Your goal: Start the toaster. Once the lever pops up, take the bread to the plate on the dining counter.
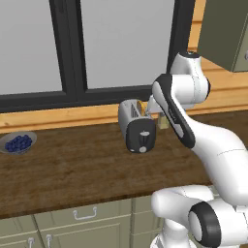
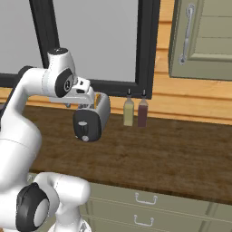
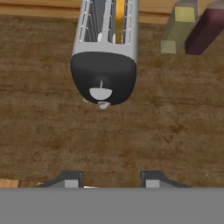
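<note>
Dark wood worktop (image 1: 72,169) with sage-green cabinet fronts carries the rounded silver-grey two-slot toaster (image 1: 135,125) near the window wall. Golden-crusted bread slice (image 3: 120,15) sits in one slot. Two-finger gripper (image 3: 111,179) hangs above the toaster's black end; jaws apart, clamping nothing. Pale lever (image 3: 100,93) untouched.

The toaster (image 3: 104,52) sits on the brown wood desk (image 3: 166,127), black end facing us. An orange bit shows in one slot. Two bottles (image 3: 192,27) lie beside it. The jaws stand apart, holding nothing.
</note>
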Controlling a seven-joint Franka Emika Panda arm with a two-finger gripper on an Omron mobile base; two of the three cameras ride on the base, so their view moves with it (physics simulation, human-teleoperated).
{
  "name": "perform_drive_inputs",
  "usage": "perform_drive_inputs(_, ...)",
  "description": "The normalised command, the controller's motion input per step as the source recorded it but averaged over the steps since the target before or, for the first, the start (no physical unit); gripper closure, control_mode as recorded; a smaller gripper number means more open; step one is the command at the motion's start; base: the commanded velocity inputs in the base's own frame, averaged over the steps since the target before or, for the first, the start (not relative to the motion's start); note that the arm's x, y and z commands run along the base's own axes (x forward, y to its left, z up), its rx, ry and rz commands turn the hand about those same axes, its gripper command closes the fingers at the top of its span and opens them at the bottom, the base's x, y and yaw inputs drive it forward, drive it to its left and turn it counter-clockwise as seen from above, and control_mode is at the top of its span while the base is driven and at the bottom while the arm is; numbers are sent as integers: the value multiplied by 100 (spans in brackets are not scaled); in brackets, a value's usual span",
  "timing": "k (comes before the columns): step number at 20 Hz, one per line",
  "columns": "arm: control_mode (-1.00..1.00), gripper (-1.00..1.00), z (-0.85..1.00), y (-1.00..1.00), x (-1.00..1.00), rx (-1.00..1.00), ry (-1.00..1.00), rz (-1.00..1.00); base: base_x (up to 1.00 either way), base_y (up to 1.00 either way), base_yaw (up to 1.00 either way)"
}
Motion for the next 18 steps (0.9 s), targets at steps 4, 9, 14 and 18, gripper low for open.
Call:
perform_drive_inputs(4, -100, -100, 0, 13, -14, 0, 0, 1, 0, 0, 0)
perform_drive_inputs(9, -100, -100, -30, 44, -7, 0, 0, 2, 0, 0, 0)
perform_drive_inputs(14, -100, -100, -58, 14, 0, 0, -3, 0, 0, 0, 0)
perform_drive_inputs(18, -100, -100, -47, 8, 22, 0, -7, 0, 0, 0, 0)
